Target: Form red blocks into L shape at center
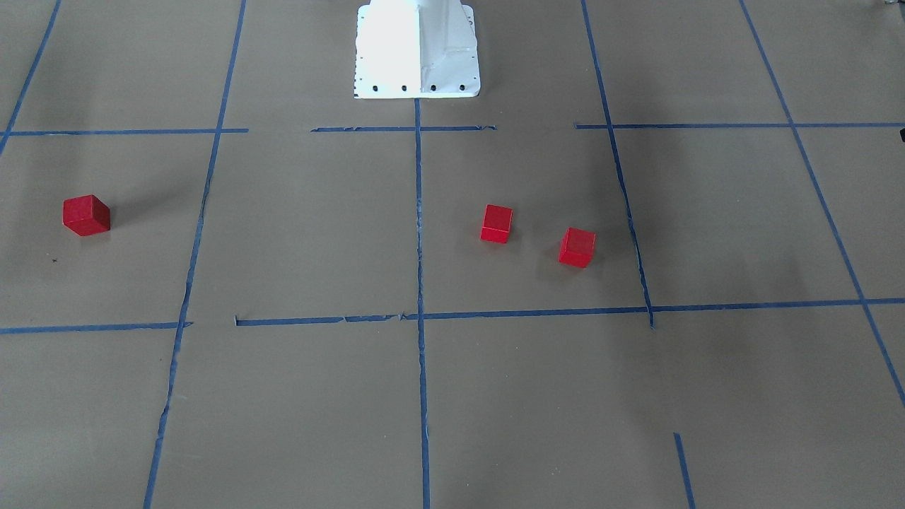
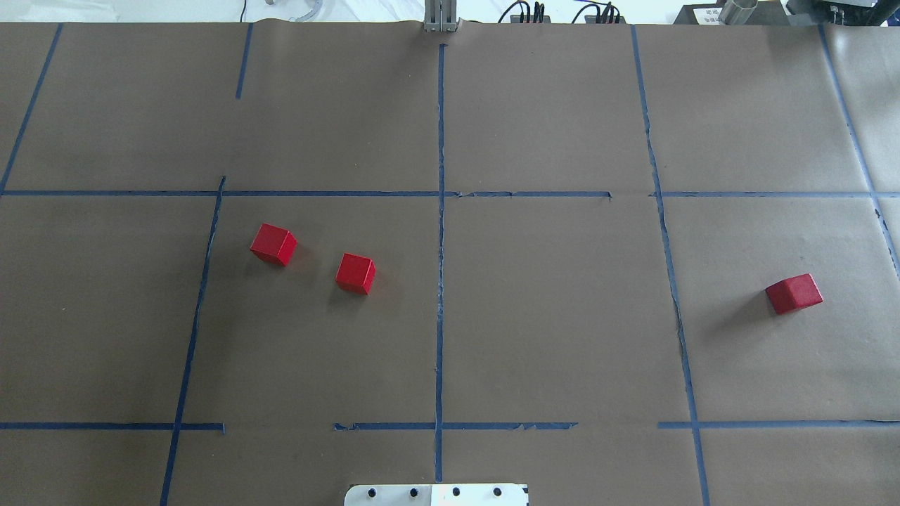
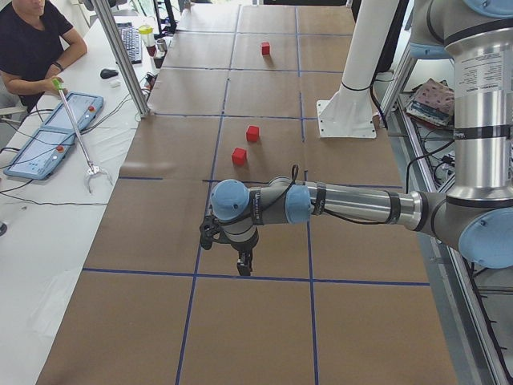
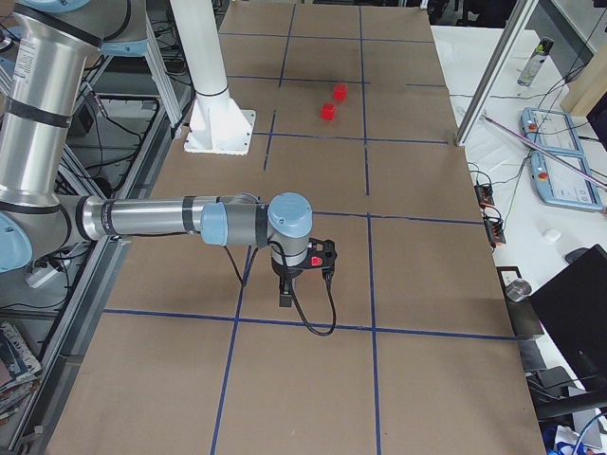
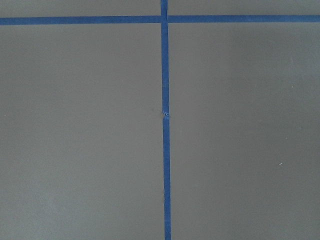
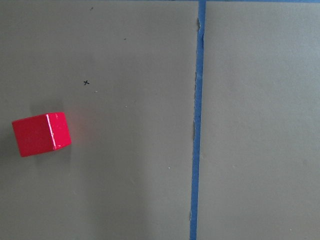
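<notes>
While no cube touches another, progress: the L is not begun.
Middle taped square of brown paper [image 2: 548, 316]: holds two small solid bright-red cubes, the outer cube [image 2: 273, 244] and the inner cube [image 2: 355, 273], apart.
Third cube [image 2: 794, 294]: outer square on the right, must come in.
Left gripper [image 3: 244, 269], right gripper [image 4: 285, 300]: cannot tell if open.
Overhead view: cubes, no arms; side views: arms.

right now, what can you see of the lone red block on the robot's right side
The lone red block is a small bright-red cube with plain matte faces. It rests flat on the brown paper, turned askew to the blue tape line, in the outer square on the robot's right, outside the center. Only the paper touches it.
</notes>
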Controlling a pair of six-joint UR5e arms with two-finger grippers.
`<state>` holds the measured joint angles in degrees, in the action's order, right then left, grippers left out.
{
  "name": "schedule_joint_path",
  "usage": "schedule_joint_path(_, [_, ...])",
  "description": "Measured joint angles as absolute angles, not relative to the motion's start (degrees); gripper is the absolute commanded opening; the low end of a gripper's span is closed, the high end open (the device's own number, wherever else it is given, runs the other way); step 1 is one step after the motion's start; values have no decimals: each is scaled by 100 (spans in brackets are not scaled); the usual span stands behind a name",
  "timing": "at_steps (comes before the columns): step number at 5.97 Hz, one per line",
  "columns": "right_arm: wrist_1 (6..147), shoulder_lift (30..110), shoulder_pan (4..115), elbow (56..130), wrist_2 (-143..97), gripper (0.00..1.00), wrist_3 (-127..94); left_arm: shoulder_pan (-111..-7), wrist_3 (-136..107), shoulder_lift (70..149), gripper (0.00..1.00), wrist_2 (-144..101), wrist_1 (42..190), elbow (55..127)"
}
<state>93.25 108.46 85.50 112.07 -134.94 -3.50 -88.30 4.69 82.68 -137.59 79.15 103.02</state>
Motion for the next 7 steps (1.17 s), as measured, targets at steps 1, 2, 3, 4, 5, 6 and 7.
schedule_joint_path(1, [9321, 10824, 8554, 11170, -13494, 100, -366, -8845, 469, 8287, 100, -13728, 7916, 10382])
schedule_joint_path(2, [9293, 10800, 8553, 11171, -13498, 100, -393, -8862, 472, 8302, 100, -13650, 7926, 10489])
schedule_joint_path(3, [9177, 10798, 8548, 11148, -13505, 100, -413, -8872, 472, 8278, 100, -13567, 7944, 10640])
schedule_joint_path(4, [8974, 10822, 8546, 11100, -13553, 100, -430, -8874, 468, 8215, 100, -13518, 7946, 10799])
schedule_joint_path(5, [8803, 10849, 8540, 11085, -13633, 100, -436, -8876, 467, 8143, 100, -13502, 7943, 10881])
schedule_joint_path(6, [8727, 10847, 8521, 11094, -13684, 100, -433, -8877, 468, 8097, 100, -13508, 7950, 10913])
schedule_joint_path(7, [8503, 10847, 8439, 11123, -13700, 100, -436, -8877, 475, 8066, 100, -13523, 7958, 10898])
